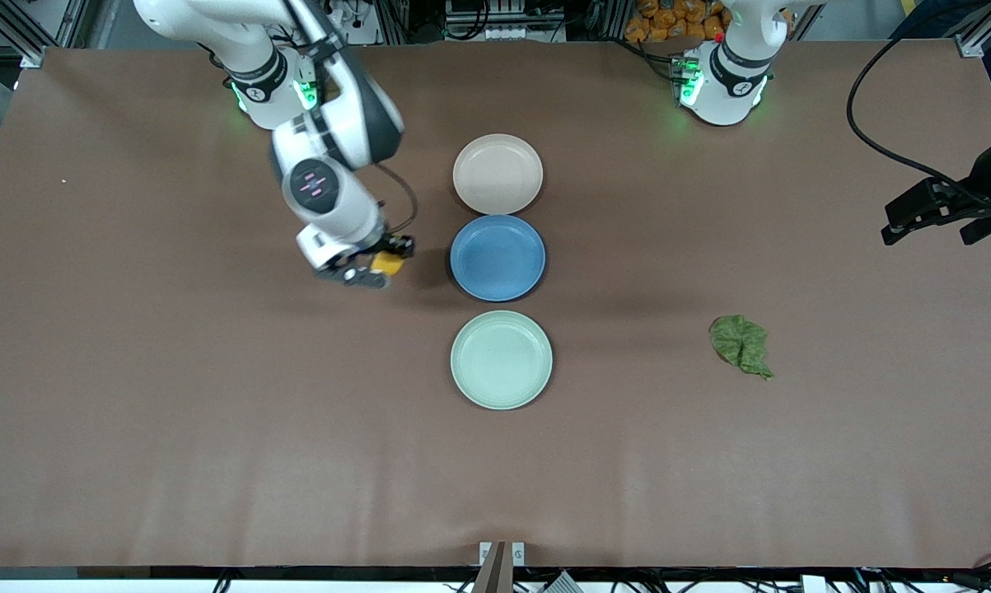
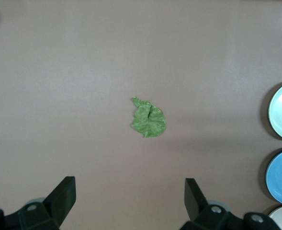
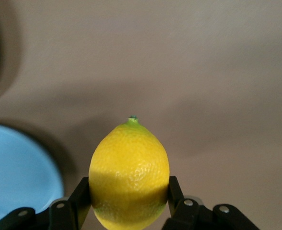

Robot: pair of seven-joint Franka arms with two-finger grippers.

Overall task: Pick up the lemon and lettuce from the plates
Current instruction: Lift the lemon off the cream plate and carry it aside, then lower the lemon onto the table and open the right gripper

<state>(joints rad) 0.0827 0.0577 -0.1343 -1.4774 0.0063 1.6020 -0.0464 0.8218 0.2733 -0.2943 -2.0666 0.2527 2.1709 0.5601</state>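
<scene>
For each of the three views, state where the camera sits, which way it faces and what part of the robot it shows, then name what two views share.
Front view: high across the table, facing both arm bases; shows the right gripper holding the lemon beside the blue plate, and the left gripper at the table's edge.
Left wrist view: looks down past open fingers at the lettuce on the table.
Right wrist view: looks along fingers clamping the lemon over the table.
Shared: both wrist views catch the blue plate and the green plate.
</scene>
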